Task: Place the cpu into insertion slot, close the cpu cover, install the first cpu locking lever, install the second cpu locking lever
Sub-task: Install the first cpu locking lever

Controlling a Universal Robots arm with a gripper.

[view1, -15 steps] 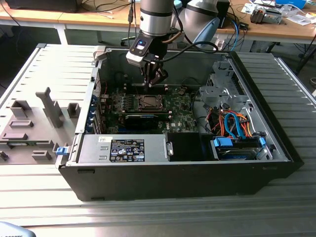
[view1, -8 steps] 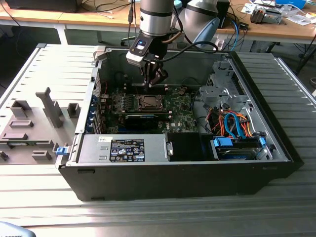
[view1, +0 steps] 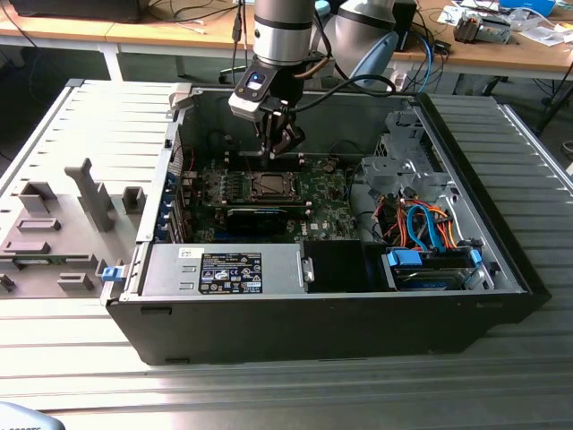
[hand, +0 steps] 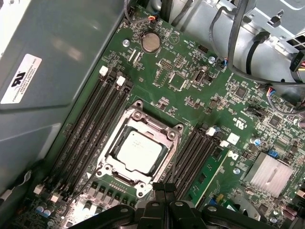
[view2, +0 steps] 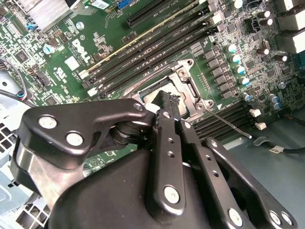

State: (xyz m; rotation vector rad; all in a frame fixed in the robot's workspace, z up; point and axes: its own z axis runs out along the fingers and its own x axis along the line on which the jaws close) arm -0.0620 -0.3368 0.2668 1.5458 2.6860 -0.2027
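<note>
Silver-grey cpu (hand: 138, 151) sits flat in the insertion slot (hand: 110, 168), seated square, pale face up in the first wrist view. The cpu cover (hand: 169, 143) is down over it: silver frame lies around the chip, chip face showing through the window. Socket sits on the green motherboard (hand: 190, 95) between two banks of black memory slots (hand: 90, 129).

In the exterior view the arm (view1: 285, 27) comes down from 12 o'clock into the open computer case (view1: 358, 313); the gripper (view1: 279, 143) hangs just above the board, with the socket (view1: 267, 185) directly at its 6 o'clock, close but apart. Jaws look pinched together with nothing between them; the black fingertips (hand: 164, 191) meet at the socket's edge in the first wrist view.

In the second wrist view the black fingers (view2: 167, 114) point at the socket frame (view2: 190, 90). A thin wire lever (view2: 232, 126) runs beside the socket there, free end sticking out past the frame toward the case floor; cannot tell if it is hooked.

Case lies on its side on the ribbed metal worktop (view1: 89, 116). Grey fixture blocks (view1: 63, 233) sit on the worktop at 9 o'clock of the case, close beside it. Orange and blue cables (view1: 425, 228) bunch at 3 o'clock of the board, inside the case
</note>
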